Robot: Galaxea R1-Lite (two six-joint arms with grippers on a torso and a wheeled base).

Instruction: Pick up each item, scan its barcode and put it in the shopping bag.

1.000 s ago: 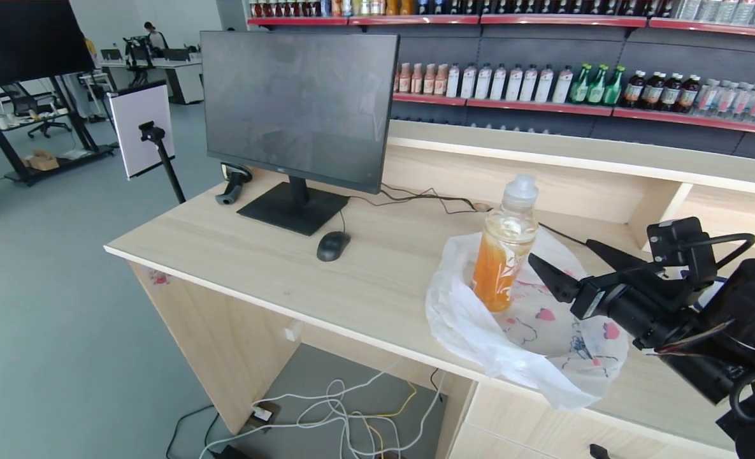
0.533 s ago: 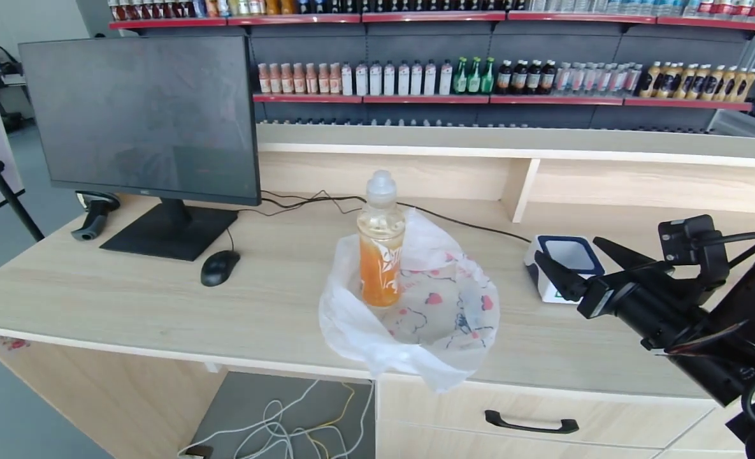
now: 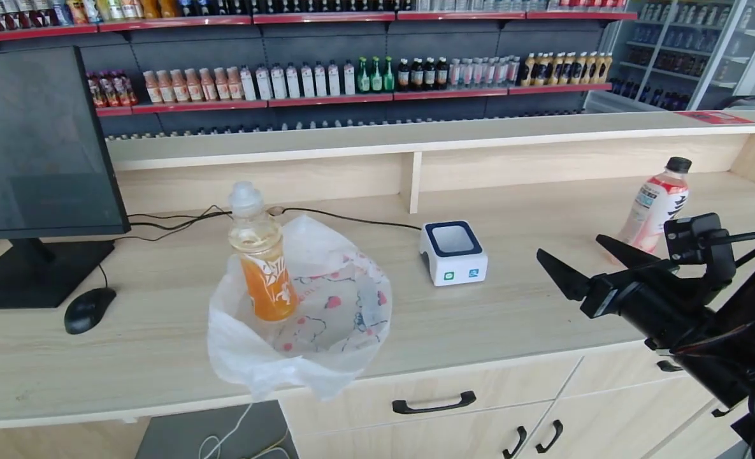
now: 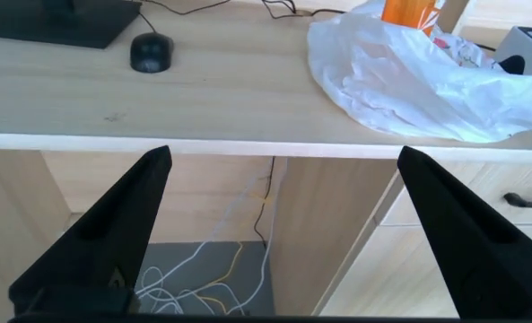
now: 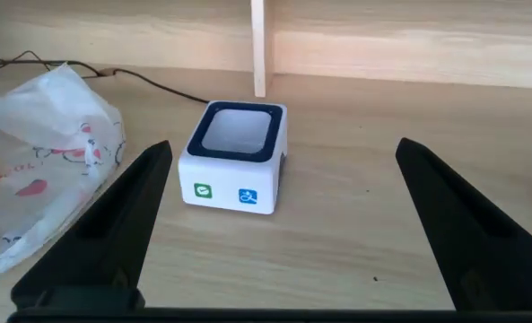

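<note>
Your left pincer [image 4: 283, 157]: fingers wide apart, empty, low in front of counter [image 4: 203, 99] edge.
Your right pincer [image 3: 568, 246]: fingers apart, empty, lower right of head frame.
Orange bottle [image 3: 260, 268] stood upright in shopping bag [image 3: 250, 350], left of centre.
Scanner [image 3: 452, 252] sat mid-frame, between bag and right pincer.
Pink bottle [image 3: 654, 203] stood upright at right of frame, long axis vertical, just beyond right pincer's tips, farther back on counter.
Right arm was nearer; likely one for you to use.

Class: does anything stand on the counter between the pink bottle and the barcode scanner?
Nothing visible does: only bare counter lies between the pink bottle and the barcode scanner.
</note>
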